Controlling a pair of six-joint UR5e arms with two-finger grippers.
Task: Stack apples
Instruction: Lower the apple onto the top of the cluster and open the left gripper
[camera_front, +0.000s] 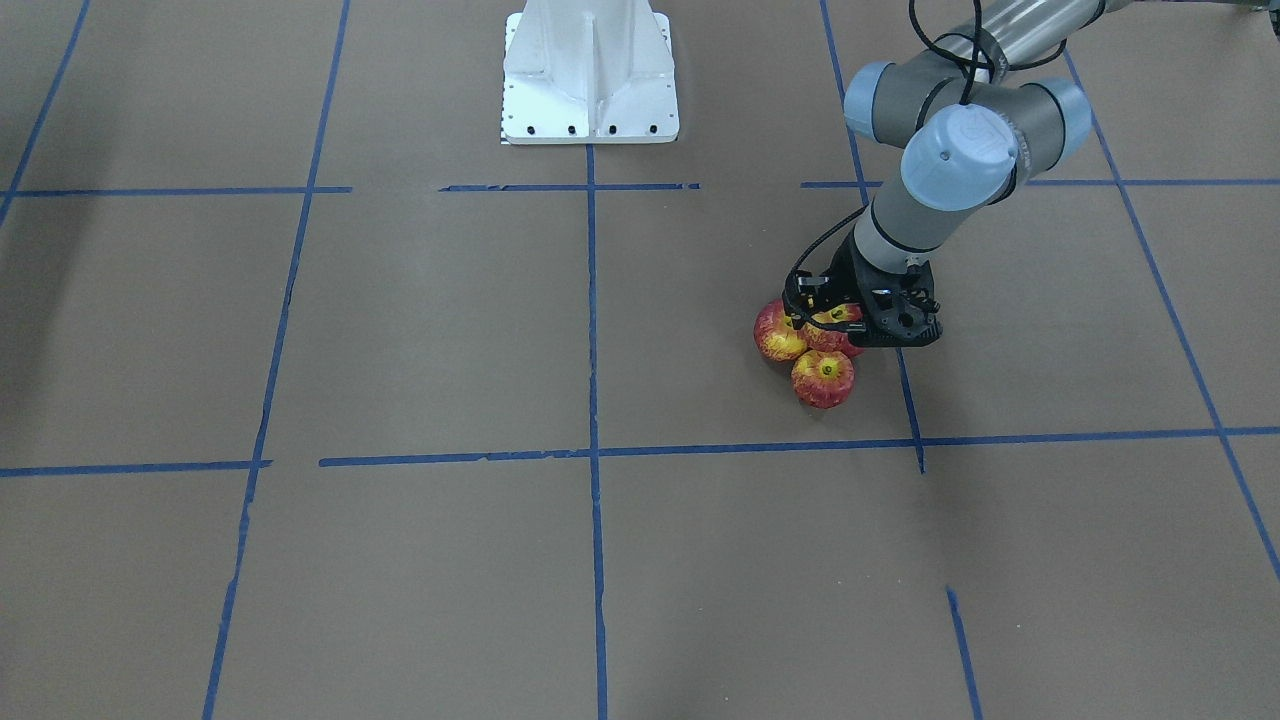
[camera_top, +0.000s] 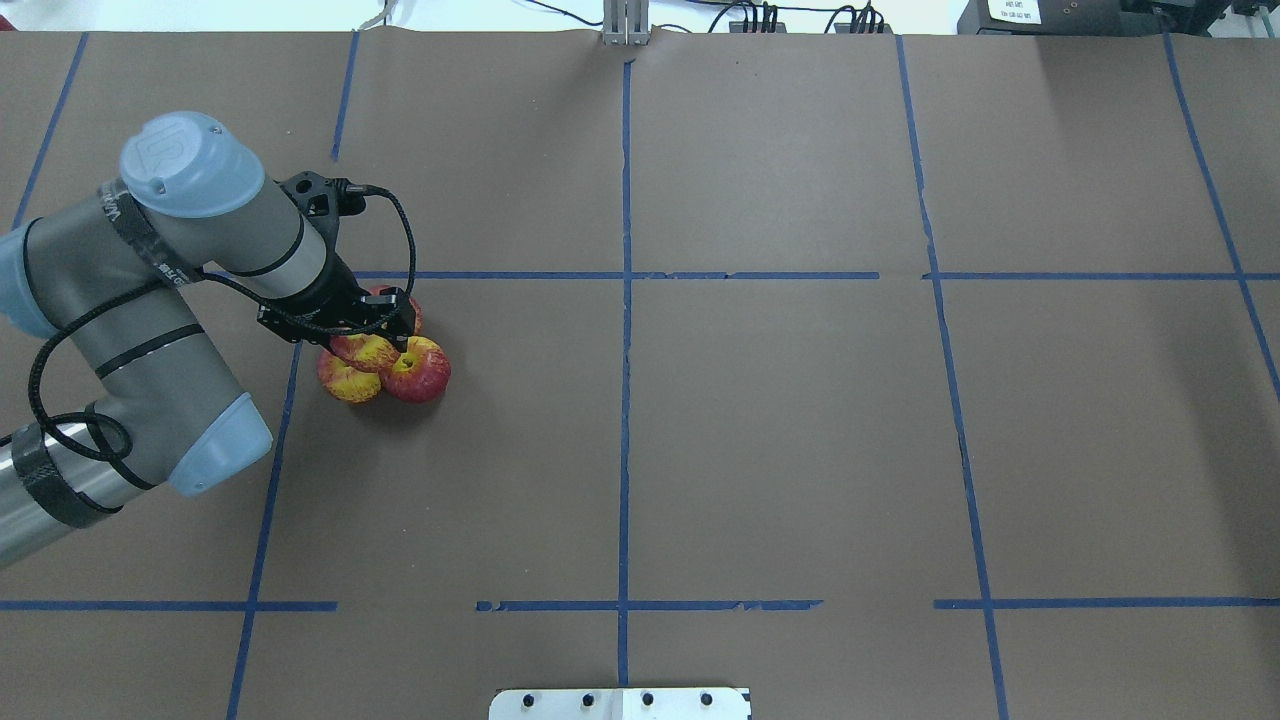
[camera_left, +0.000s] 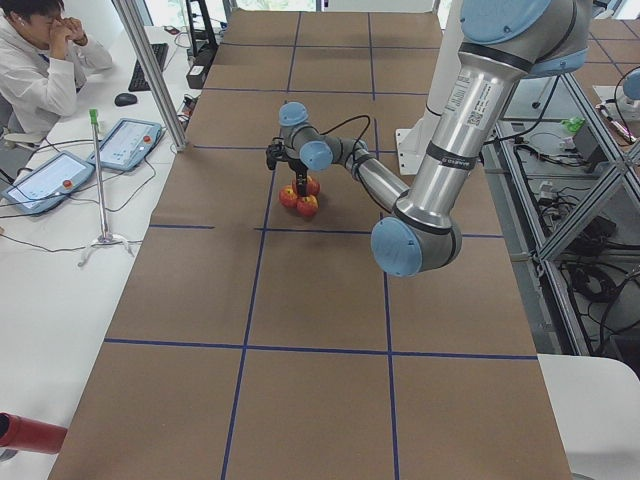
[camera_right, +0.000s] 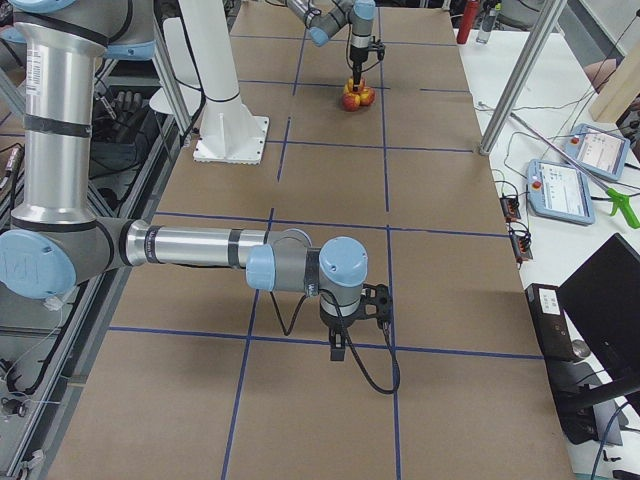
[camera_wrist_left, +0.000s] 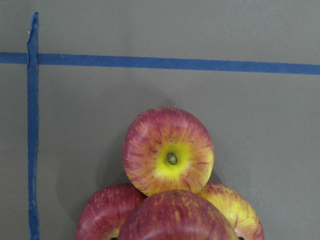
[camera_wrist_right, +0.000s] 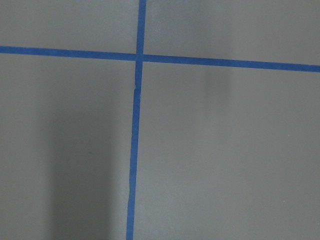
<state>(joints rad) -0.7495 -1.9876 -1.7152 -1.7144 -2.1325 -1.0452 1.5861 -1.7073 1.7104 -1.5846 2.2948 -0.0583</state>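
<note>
Apples (camera_top: 416, 372) clustered; left hand (camera_top: 368, 335) points straight down over top one.

No legible text, label or number.

I see soft, even light from above on the brown tabletop (camera_top: 760, 450). A faint shadow lies just beside the apples (camera_top: 415, 372) under my left fingers (camera_top: 404, 318). My right wrist view shows wide grey shadow bands. The closest apple in my left wrist view looks slightly blurry.
</note>
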